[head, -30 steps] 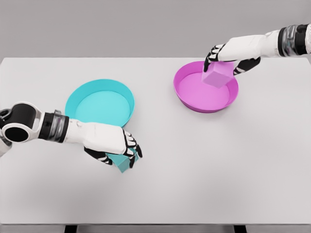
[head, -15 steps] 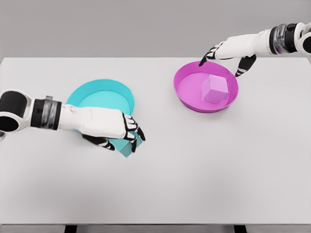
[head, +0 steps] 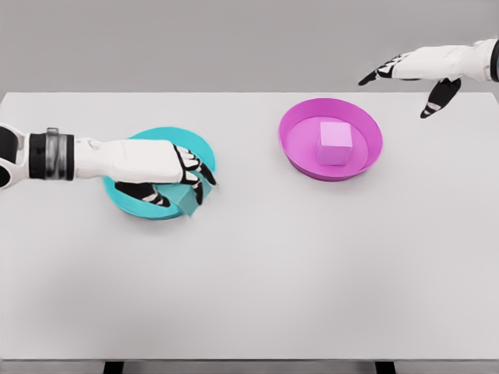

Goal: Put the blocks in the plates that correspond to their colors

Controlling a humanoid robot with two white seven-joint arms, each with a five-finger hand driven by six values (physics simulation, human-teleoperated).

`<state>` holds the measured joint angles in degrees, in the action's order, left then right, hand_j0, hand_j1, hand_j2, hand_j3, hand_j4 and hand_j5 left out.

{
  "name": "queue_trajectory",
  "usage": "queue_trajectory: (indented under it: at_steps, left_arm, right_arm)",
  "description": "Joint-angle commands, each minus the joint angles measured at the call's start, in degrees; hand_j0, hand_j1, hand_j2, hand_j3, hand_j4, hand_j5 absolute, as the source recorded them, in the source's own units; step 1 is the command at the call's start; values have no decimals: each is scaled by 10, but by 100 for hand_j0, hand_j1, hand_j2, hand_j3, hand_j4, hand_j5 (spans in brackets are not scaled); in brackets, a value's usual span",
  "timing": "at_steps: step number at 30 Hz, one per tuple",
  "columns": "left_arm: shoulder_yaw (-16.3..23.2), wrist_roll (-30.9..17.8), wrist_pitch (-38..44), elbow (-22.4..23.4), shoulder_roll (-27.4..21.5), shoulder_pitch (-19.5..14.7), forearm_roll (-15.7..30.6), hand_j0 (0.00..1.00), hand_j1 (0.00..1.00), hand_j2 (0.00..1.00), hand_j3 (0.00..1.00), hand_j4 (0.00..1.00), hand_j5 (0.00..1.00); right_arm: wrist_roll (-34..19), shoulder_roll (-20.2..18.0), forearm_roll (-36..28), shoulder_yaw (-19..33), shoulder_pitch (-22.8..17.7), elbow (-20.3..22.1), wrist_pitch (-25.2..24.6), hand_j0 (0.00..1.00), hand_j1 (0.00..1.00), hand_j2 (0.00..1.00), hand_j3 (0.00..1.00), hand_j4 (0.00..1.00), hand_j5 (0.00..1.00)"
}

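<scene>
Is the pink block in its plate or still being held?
In the plate. The pink block rests on the floor of the pink plate, and the right hand hangs open, apart from it, beyond the plate's far rim.

table [head: 312, 273] front bare; pink plate [head: 366, 160] w/ block [head: 335, 142] unobstructed

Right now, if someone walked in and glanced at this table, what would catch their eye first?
Probably the pink plate at the back right, with a pink block sitting inside it. Next, the left hand over the teal plate at the left, gripping a teal block above its near rim. The right hand hangs open and empty beyond the pink plate, near the top right corner.
</scene>
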<state>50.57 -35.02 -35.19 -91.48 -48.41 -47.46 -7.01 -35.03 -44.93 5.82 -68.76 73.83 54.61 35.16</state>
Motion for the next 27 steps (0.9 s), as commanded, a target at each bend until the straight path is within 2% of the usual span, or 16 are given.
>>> queue_trajectory:
  at_steps: [1, 4, 13, 15, 23, 27]
  left_arm:
    - [-8, 0, 2, 28, 2, 0, 4, 58, 58, 58, 58, 58, 58]
    - [-17, 0, 2, 47, 3, 0, 5, 58, 58, 58, 58, 58, 58]
    - [-16, 0, 2, 133, 41, 1, -1, 58, 58, 58, 58, 58, 58]
    - [-16, 0, 2, 144, 46, 1, -7, 58, 58, 58, 58, 58, 58]
    - [-12, 0, 2, 188, 59, 1, -12, 59, 59, 59, 59, 59, 59]
    - [-13, 0, 2, 189, 65, 1, -13, 63, 63, 63, 63, 63, 63]
  right_arm:
    - [0, -16, -8, -3, 0, -1, -2, 100, 100, 100, 100, 100, 100]
    - [0, -34, -6, -9, -13, 0, -2, 100, 100, 100, 100, 100, 100]
    - [0, -31, -7, -1, -19, -16, -2, 100, 100, 100, 100, 100, 100]
    - [0, -30, -5, -2, -27, -27, -2, 100, 100, 100, 100, 100, 100]
    - [0, -16, -4, -1, -41, -21, -2, 100, 100, 100, 100, 100, 100]
    - [0, -17, -4, -1, -42, -20, -2, 100, 100, 100, 100, 100, 100]
